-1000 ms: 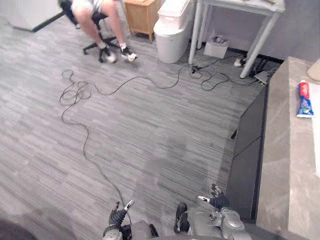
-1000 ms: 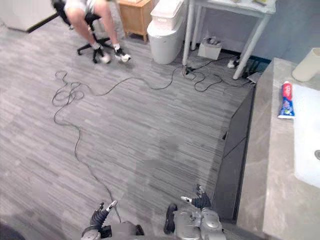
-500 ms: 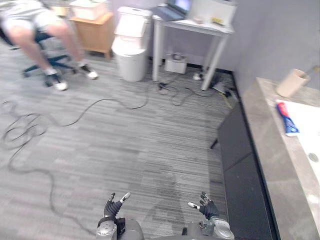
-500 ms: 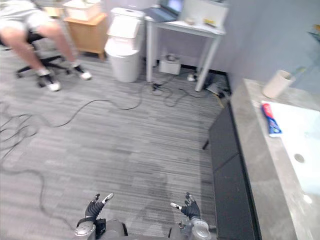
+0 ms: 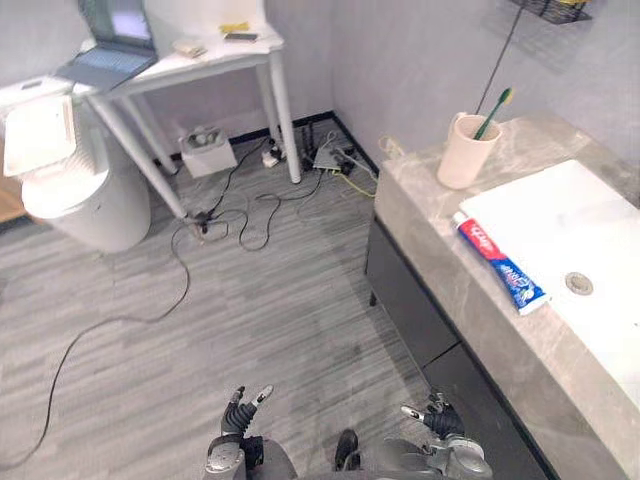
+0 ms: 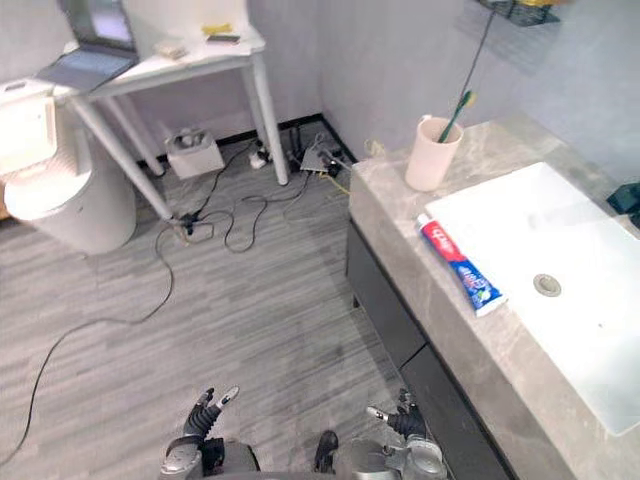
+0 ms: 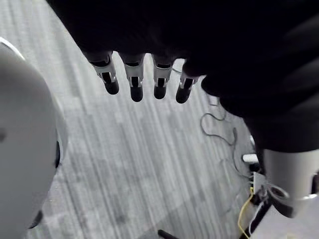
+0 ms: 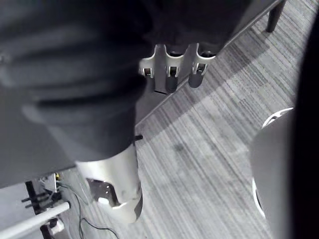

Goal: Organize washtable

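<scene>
The grey stone washtable (image 5: 440,250) runs along the right with a white sink basin (image 5: 590,240) set in it. A red, white and blue toothpaste tube (image 5: 500,267) lies flat on the counter beside the basin. At the counter's far end stands a beige cup (image 5: 464,152) holding a green toothbrush (image 5: 492,111). My left hand (image 5: 240,418) hangs low over the floor with relaxed fingers (image 7: 134,84), holding nothing. My right hand (image 5: 433,416) hangs by the dark cabinet front, its fingers (image 8: 172,67) straight and empty.
A dark cabinet (image 5: 410,310) fills the space under the counter. A white table (image 5: 190,70) with a laptop (image 5: 108,40) stands at the back left, a white bin (image 5: 70,190) next to it. Cables (image 5: 240,215) trail over the grey floor. A wire shelf (image 5: 560,10) hangs on the wall.
The camera has swung right, bringing the washtable, cup and toothpaste into fuller view; the seated person has left the picture. Both hands still hang low and empty.
</scene>
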### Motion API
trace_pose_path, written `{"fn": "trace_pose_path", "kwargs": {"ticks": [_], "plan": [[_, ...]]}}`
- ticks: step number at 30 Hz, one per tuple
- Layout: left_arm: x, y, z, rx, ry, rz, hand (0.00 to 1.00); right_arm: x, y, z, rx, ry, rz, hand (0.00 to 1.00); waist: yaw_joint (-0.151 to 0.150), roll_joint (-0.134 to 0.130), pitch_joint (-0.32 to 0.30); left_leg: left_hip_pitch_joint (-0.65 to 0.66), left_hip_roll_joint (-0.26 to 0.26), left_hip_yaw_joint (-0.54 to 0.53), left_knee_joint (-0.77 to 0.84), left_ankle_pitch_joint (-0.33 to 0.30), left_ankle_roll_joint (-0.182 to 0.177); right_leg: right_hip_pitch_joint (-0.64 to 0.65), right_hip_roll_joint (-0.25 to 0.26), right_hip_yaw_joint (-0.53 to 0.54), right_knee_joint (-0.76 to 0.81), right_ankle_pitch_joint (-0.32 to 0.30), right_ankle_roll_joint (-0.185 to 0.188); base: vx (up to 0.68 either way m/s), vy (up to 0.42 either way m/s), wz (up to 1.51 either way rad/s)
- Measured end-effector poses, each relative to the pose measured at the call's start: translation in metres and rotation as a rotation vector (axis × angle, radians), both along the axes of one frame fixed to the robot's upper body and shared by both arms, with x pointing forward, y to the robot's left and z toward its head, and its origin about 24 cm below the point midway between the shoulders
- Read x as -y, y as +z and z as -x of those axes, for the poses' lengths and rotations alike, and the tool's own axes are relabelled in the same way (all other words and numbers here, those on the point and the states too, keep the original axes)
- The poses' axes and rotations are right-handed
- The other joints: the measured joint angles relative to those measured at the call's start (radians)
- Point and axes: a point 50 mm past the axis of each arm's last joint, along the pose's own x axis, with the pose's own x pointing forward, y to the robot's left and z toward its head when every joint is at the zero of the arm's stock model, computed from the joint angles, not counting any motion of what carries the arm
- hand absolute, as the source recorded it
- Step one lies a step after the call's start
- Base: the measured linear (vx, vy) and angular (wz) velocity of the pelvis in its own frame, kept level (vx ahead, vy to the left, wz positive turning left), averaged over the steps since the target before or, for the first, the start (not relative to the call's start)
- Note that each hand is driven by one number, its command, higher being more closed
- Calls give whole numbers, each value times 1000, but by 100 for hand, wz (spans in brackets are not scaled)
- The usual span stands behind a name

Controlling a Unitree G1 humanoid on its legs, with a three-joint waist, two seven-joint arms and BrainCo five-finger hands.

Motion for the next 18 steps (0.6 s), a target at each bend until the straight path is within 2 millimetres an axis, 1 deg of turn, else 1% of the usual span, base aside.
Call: {"fn": "trace_pose_path", "kwargs": {"ticks": [1, 2, 3, 4, 5, 6, 7, 8, 9, 10, 11, 12, 13, 14, 15, 16, 17, 18], "plan": [[1, 1, -1, 8, 1, 0, 0, -1, 1, -2, 9, 2, 0, 0, 5, 1, -1, -23, -42, -99, -53, 2, -3, 1, 0, 61, 22, -14, 24, 306, 228, -138], [1, 1, -1, 11, 1, 1, 0, -1, 2, -2, 12, 3, 0, 0, 7, 2, -1, -28, -59, -139, -78, 3, -5, 0, -1, 91, 33, -22, 39, 235, 208, -142], [1, 1, -2, 13, 3, 4, 0, 0, 2, -2, 12, 2, 2, 0, 13, 7, -4, -25, -79, -187, -125, 11, 0, -3, 0, 136, 53, -39, 66, 294, 289, -151], [4, 0, 0, 6, 7, 16, 0, 3, 2, 1, 8, 0, 15, 0, 15, 25, -15, -22, -81, -215, -183, 45, 15, -8, 9, 193, 83, -68, 107, 345, 401, -195], [6, -3, 4, -13, 12, 24, 0, 7, 1, 5, -4, -5, 28, 0, 16, 48, -32, -20, -70, -218, -164, 96, 40, -25, 22, 249, 132, -111, 121, 340, 429, -178], [1, -3, 4, -14, 14, 10, 0, 3, -1, 8, -18, -5, 14, 0, 24, 29, -38, -13, -69, -169, -138, 75, 48, -36, 7, 285, 166, -133, 129, 252, 363, -173], [-5, -4, 8, -29, 17, -4, 0, -2, -4, 14, -37, -6, -1, 0, 26, 3, -58, 9, -73, -99, -130, 40, 67, -69, -21, 325, 234, -158, 166, 186, 255, -140], [-8, -4, 11, -34, 20, -13, 0, -8, -5, 15, -39, -9, -16, 0, 26, -20, -74, 29, -77, -46, -138, 26, 81, -103, -43, 318, 290, -162, 173, 204, 332, -158], [-12, -4, 12, -37, 21, -22, 0, -13, -6, 20, -49, -14, -32, 0, 25, -38, -84, 57, -81, 12, -148, 9, 98, -156, -77, 255, 369, -157, 189, 126, 264, -122], [-13, -4, 12, -38, 22, -25, 0, -13, -6, 20, -49, -13, -36, 0, 23, -43, -85, 76, -81, 42, -155, -2, 107, -178, -99, 211, 406, -152, 197, 98, 246, -138], [-13, -4, 12, -39, 23, -27, 0, -13, -6, 20, -46, -7, -37, 0, 26, -48, -86, 121, -79, 106, -173, -16, 115, -218, -159, 87, 486, -152, 196, 43, 164, -137], [-13, -5, 14, -50, 24, -25, 0, -11, -6, 19, -44, -2, -30, 0, 24, -46, -85, 159, -77, 164, -195, -28, 122, -241, -231, -44, 539, -154, 183, 21, 195, -149], [-12, -6, 16, -60, 25, -21, 0, -10, -6, 20, -44, 0, -25, 0, 22, -43, -87, 189, -74, 205, -220, -28, 116, -250, -275, -137, 545, -157, 172, 21, 183, -115], [-12, -7, 17, -67, 31, -15, 0, -9, -6, 21, -47, 1, -22, 0, 20, -40, -88, 208, -72, 228, -238, -25, 112, -252, -294, -188, 529, -159, 168, 52, 150, -110], [-11, -9, 20, -87, 36, -6, 0, -6, -7, 20, -54, 10, -10, 0, 16, -31, -94, 238, -62, 268, -272, -18, 100, -260, -302, -256, 473, -159, 169, 156, 84, -100], [-10, -11, 22, -101, 29, -3, 0, -2, -7, 17, -53, 21, 6, 0, 6, -24, -96, 254, -54, 290, -298, -11, 91, -273, -290, -276, 411, -157, 172, 221, 26, -94], [-8, -13, 23, -119, 9, -2, 0, 0, -7, 11, -50, 36, 16, 0, -15, -15, -95, 255, -38, 310, -313, -2, 78, -294, -259, -285, 311, -129, 166, 220, -42, -55], [-8, -15, 24, -135, -15, -5, 0, 0, -7, 9, -50, 40, 19, 0, -26, -12, -94, 256, -35, 314, -317, 2, 71, -292, -234, -284, 229, -12, 129, 248, -73, -30]]}}
